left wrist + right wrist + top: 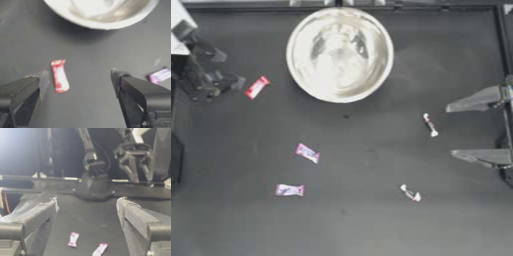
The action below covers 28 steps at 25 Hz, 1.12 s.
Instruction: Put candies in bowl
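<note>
Lying just beside the released left gripper (78,77), the red-and-white candy (59,76) sits untouched.

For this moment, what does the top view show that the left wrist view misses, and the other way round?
Only the top view shows both thin whitish candies, the second purple candy, the whole bowl and the right end effector, open at the right edge. Only the left wrist view shows the left end effector open, its jaws on either side of the red-and-white candy. Both show that candy, the bowl's rim and one purple candy.
</note>
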Each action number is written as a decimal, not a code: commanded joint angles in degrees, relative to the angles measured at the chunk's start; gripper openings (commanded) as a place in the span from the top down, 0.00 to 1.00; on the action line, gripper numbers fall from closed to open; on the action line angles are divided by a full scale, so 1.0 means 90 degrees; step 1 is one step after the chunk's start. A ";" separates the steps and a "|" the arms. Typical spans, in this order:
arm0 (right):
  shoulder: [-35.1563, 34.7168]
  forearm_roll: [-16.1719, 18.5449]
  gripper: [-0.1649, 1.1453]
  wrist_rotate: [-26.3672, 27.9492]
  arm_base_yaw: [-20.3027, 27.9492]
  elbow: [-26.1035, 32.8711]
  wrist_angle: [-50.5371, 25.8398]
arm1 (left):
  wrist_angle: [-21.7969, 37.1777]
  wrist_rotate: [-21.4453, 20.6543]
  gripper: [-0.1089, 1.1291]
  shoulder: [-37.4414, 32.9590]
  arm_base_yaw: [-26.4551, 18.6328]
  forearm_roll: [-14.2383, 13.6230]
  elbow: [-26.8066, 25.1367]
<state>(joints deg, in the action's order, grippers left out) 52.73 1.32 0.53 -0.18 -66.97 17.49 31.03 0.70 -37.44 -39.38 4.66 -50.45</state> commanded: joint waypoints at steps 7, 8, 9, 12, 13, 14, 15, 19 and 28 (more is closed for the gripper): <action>-0.0146 -0.0020 0.12 0.0010 -0.0010 0.0107 0.0059 | 0.0078 -0.0254 0.08 0.0996 -0.0381 -0.0078 0.0234; -0.0146 -0.0020 0.12 0.0010 -0.0010 0.0107 0.0059 | 0.0078 -0.0264 0.08 0.1084 -0.0400 -0.0078 0.0244; -0.0146 -0.0020 0.12 0.0020 -0.0010 0.0107 0.0059 | 0.0068 -0.0283 0.08 0.1182 -0.0410 -0.0078 0.0264; -0.0156 -0.0020 0.12 0.0020 -0.0010 0.0107 0.0059 | 0.0059 -0.0352 0.08 0.1484 -0.0410 -0.0078 0.0303; -0.0156 -0.0020 0.12 0.0020 -0.0010 0.0107 0.0059 | 0.0049 -0.0371 0.08 0.1572 -0.0410 -0.0078 0.0322; -0.0156 -0.0020 0.12 0.0020 -0.0010 0.0107 0.0059 | 0.0029 -0.0391 0.08 0.1660 -0.0410 -0.0078 0.0342; -0.0156 -0.0020 0.12 0.0020 -0.0010 0.0107 0.0049 | 0.0020 -0.0391 0.08 0.1738 -0.0410 -0.0078 0.0352; -0.0156 -0.0059 0.12 0.0020 0.0000 0.0098 0.0059 | -0.0098 -0.0400 0.08 0.2070 -0.0410 -0.0068 0.0410; -0.0156 -0.0068 0.12 0.0020 -0.0010 0.0088 0.0059 | -0.0312 -0.0371 0.08 0.2744 -0.0293 0.0029 0.0469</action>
<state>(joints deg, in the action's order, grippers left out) 51.68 0.88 0.62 -0.18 -66.97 17.58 28.65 -2.72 -12.57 -42.36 4.66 -47.72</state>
